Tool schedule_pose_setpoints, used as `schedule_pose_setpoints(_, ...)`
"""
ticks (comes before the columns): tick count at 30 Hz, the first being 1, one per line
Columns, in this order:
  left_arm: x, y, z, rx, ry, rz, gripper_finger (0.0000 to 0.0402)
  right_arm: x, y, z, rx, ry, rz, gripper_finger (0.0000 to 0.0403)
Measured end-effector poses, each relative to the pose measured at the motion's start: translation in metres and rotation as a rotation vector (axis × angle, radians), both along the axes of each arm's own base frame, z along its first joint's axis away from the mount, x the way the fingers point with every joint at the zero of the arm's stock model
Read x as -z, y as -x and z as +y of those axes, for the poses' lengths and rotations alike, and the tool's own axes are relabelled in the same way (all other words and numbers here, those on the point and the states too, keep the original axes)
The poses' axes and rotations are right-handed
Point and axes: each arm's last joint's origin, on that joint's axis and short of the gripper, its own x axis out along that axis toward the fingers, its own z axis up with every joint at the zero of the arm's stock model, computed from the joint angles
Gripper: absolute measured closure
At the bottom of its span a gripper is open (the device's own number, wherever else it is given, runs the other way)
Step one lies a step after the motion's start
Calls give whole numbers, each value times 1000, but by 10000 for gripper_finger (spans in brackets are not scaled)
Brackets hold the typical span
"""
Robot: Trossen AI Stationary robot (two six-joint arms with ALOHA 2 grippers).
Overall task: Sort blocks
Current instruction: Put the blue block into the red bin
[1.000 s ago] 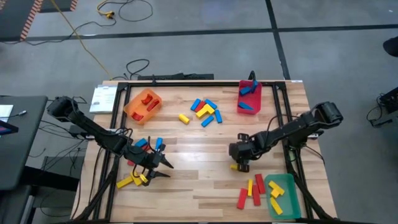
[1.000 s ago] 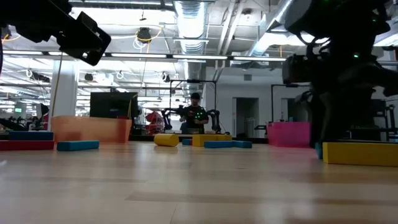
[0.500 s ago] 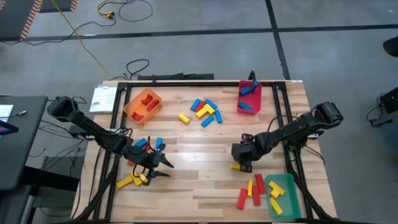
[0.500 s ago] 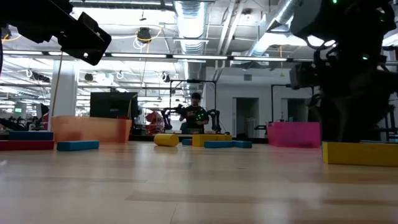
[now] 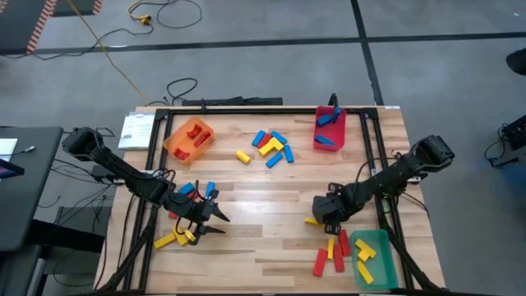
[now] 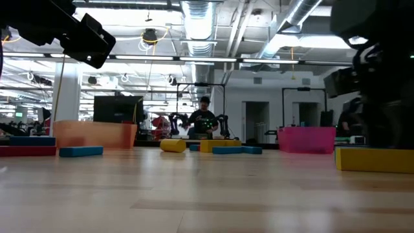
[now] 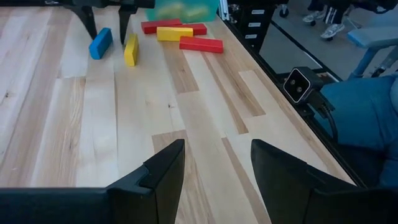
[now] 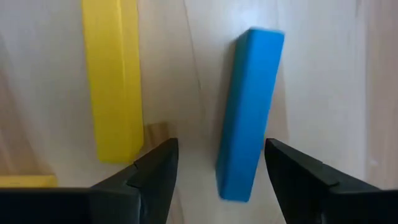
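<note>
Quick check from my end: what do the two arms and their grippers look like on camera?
Both arms are dark, jointed and slim. The left gripper and the right gripper each end in two black, tapered fingers with flat inner faces. No markings show on them.

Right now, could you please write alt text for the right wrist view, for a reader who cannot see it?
The right end effector, open and empty, points down at the wooden table, with a blue block lying between its two dark fingers. A yellow block lies beside the blue one, just outside the fingers.
</note>
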Motion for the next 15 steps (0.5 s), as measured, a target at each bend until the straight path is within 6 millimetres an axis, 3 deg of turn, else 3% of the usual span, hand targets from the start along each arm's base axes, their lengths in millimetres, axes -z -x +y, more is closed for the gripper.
schedule_pose_setpoints(5,0,0,0,1,-22,-8,221,0,2,5,-4,0,-6,196)
schedule_pose_setpoints(13,0,0,1,-24,-44,-17,221,-2,-8,1,-53,22,-86,351)
schedule_pose_setpoints(15,0,0,1,-31,-53,-20,221,-3,-14,-5,-62,17,-124,371)
